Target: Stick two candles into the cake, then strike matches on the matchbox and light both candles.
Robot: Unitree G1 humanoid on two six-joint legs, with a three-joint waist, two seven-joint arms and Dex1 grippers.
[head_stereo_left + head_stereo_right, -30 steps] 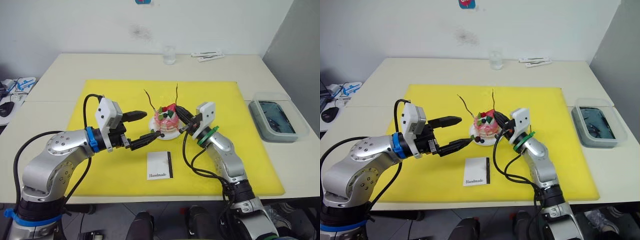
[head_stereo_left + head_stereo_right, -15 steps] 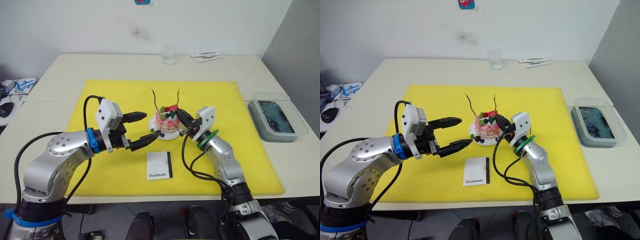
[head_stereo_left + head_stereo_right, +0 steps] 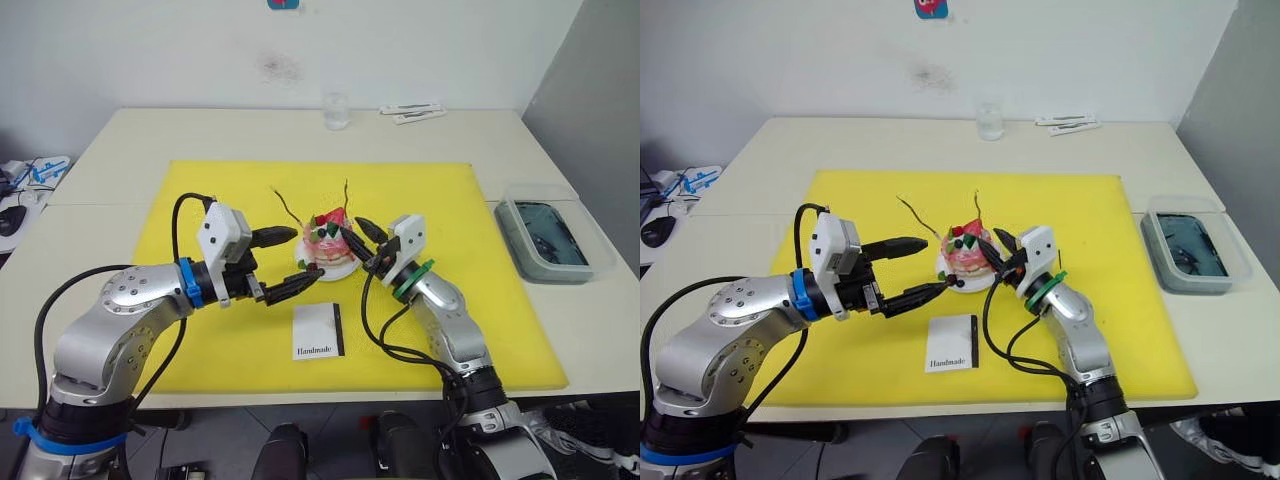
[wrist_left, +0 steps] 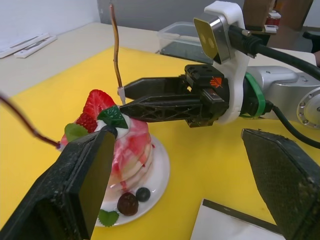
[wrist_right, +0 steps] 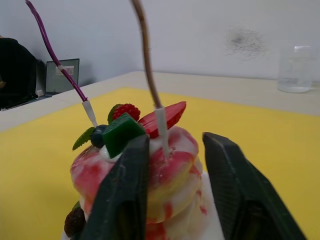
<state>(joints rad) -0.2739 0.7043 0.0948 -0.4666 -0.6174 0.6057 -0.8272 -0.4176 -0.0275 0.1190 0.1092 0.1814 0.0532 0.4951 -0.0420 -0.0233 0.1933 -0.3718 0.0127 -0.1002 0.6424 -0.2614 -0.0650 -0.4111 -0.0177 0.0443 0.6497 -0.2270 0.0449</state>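
**Candles are in the cake; the matches and lighting are all ahead of you**

You work on a pale table (image 3: 560, 330) under a yellow mat (image 3: 200, 200). At your right edge sits a clear lidded container (image 3: 548, 238); a small glass (image 3: 337, 110) stands at the far side.

Your left gripper (image 3: 284, 262) hangs just left of the cake, fingers spread wide and holding nothing. Your right gripper (image 3: 356, 236) sits against the cake's right side, its fingers parted with a gap between them, also holding nothing; in its wrist view the nearer candle's base rises in that gap, but the fingers do not press on it.

The matchbox (image 3: 320, 330) lies flat on the mat, near the cake on your side, untouched, with its black strip towards your right.

The cake (image 3: 328, 244) stands on its small white plate (image 3: 340, 271) at the middle of the mat, between your two grippers.

Both candles are planted in the top: the left candle (image 3: 283, 208) leans outwards to your left, the right candle (image 3: 346, 198) stands nearly upright. Neither tip shows a flame.

So I judge step one done. What remains is picking up a match, striking it on the box and lighting each candle. I cannot make out the matches.
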